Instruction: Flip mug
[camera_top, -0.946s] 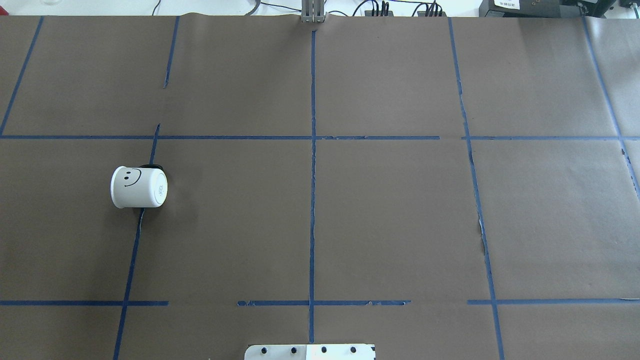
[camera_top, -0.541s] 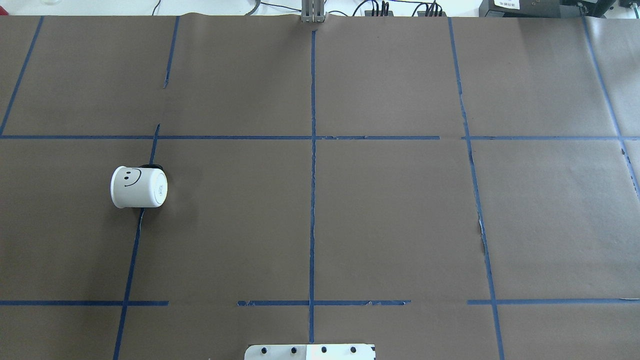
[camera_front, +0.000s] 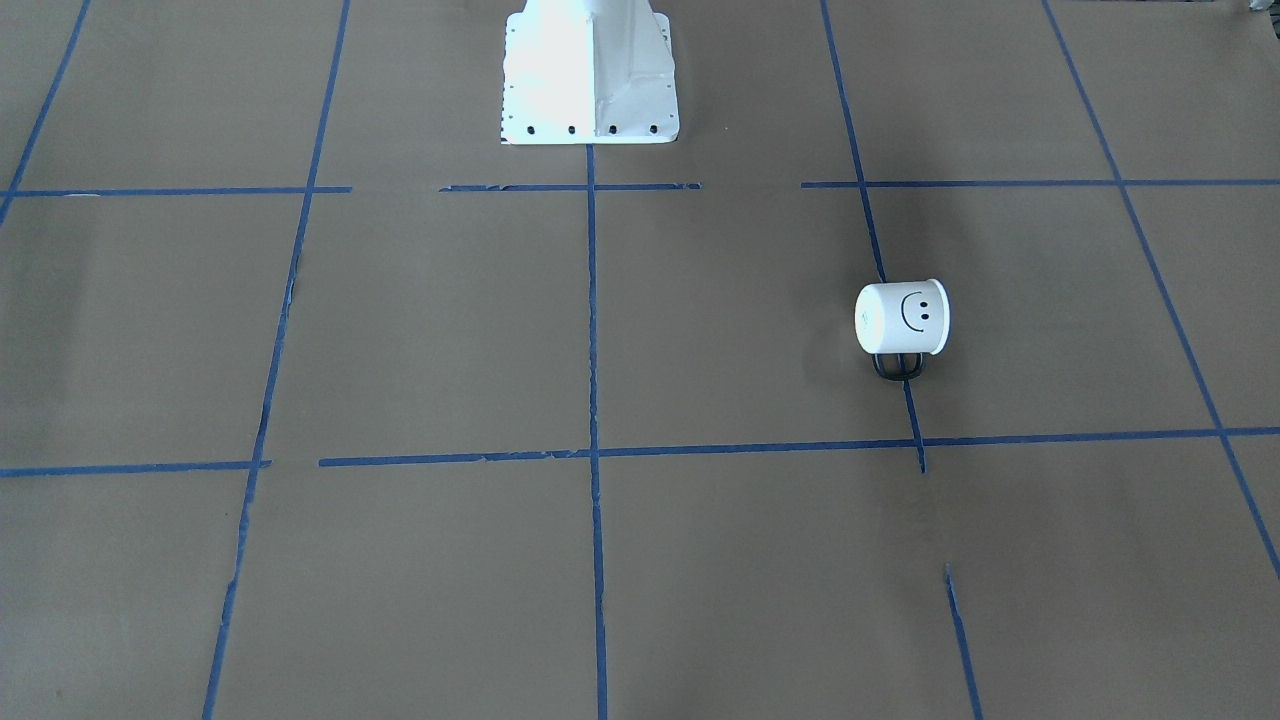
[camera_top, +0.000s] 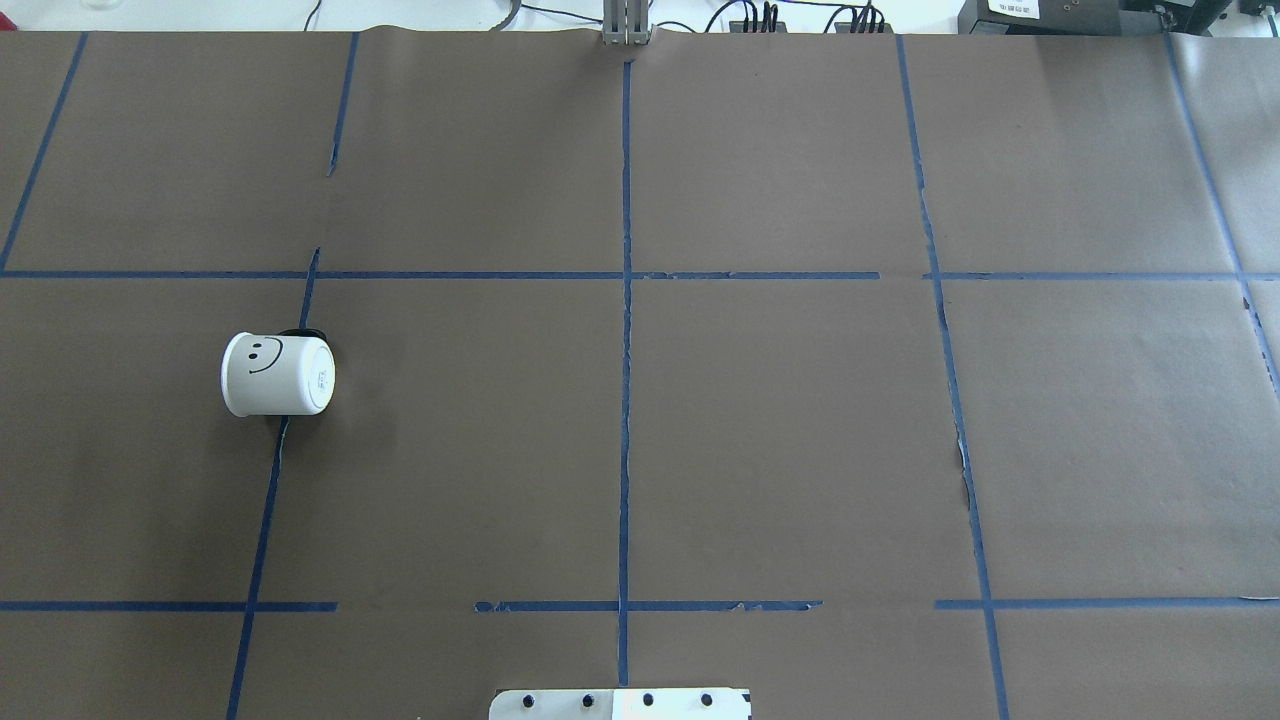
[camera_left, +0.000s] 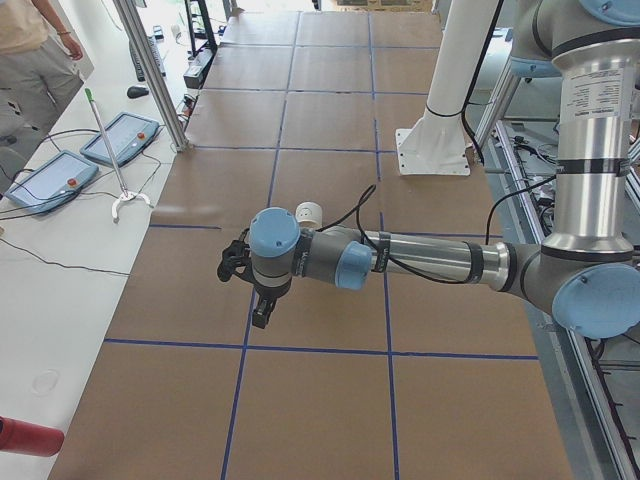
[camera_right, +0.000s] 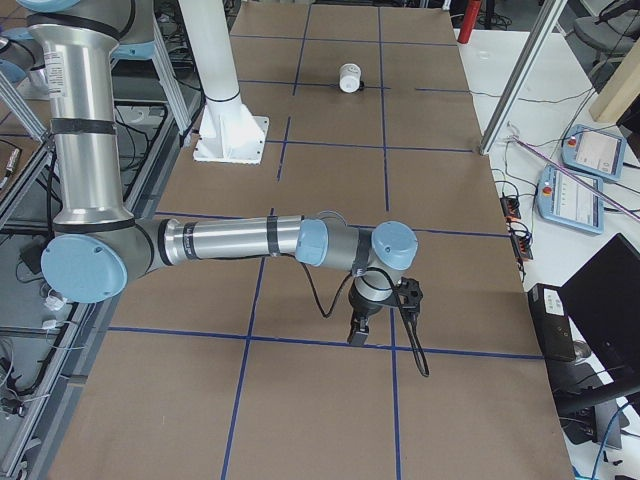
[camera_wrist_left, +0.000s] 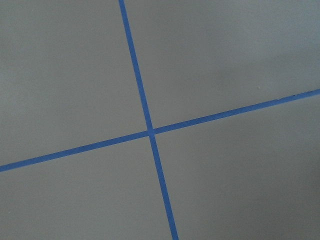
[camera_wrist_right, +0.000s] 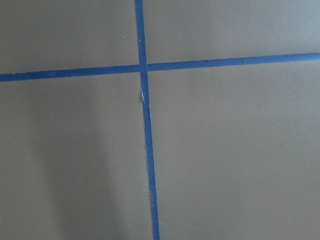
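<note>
The white mug (camera_top: 277, 374) with a black smiley face lies on its side on the brown paper, on the robot's left half of the table. Its flat base faces the table's middle, and its black loop handle (camera_front: 897, 366) lies on the side away from the robot. It also shows in the exterior left view (camera_left: 309, 212) and the exterior right view (camera_right: 349, 77). My left gripper (camera_left: 262, 310) hangs over the table's end, well short of the mug. My right gripper (camera_right: 358, 330) hangs over the opposite end. Both point down. I cannot tell whether either is open or shut.
Blue tape lines grid the brown paper. The white robot pedestal (camera_front: 588, 70) stands at the table's robot-side edge. Teach pendants (camera_left: 120, 138) and an operator (camera_left: 30, 60) are beyond the far side. An aluminium post (camera_top: 626, 22) stands at the far edge.
</note>
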